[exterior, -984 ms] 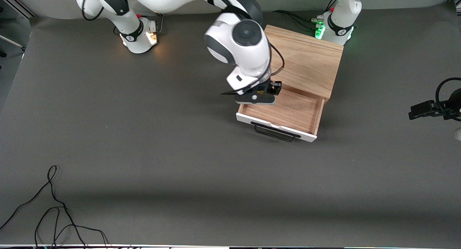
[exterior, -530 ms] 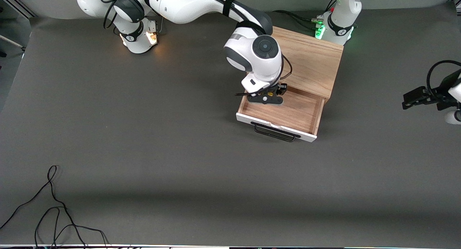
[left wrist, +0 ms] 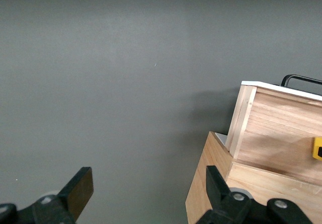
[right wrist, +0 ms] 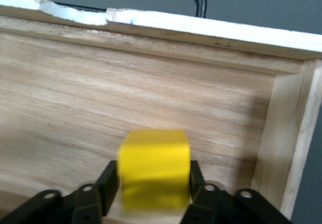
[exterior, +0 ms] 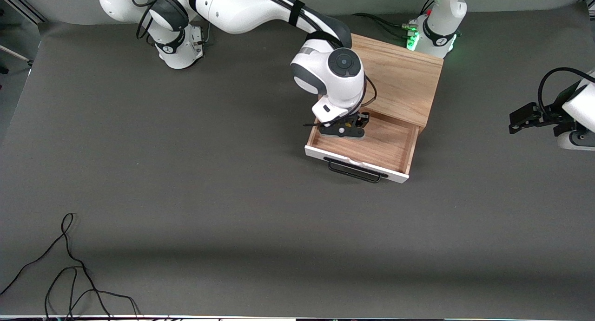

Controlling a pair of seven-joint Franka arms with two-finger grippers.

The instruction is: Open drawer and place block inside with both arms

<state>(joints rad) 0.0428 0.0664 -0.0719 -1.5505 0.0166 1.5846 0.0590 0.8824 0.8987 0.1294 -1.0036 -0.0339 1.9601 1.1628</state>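
Right end effector [exterior: 345, 126] is down inside the pulled-out drawer [exterior: 372, 147], at the corner nearest the cabinet [exterior: 399, 75] on the right arm's end. From the front the block [exterior: 346, 124] is only a yellow speck under the wrist. The right wrist view shows it properly: the block [right wrist: 155, 168] sits between the two fingers [right wrist: 106, 183], flanked on both sides just above the drawer's wood floor; whether they grip it or have let go, I cannot tell. The left end effector [exterior: 523, 116] waits over bare counter [exterior: 186, 181] at the left arm's end, and its wrist view shows the fingers [left wrist: 78, 191] spread wide, holding nothing.
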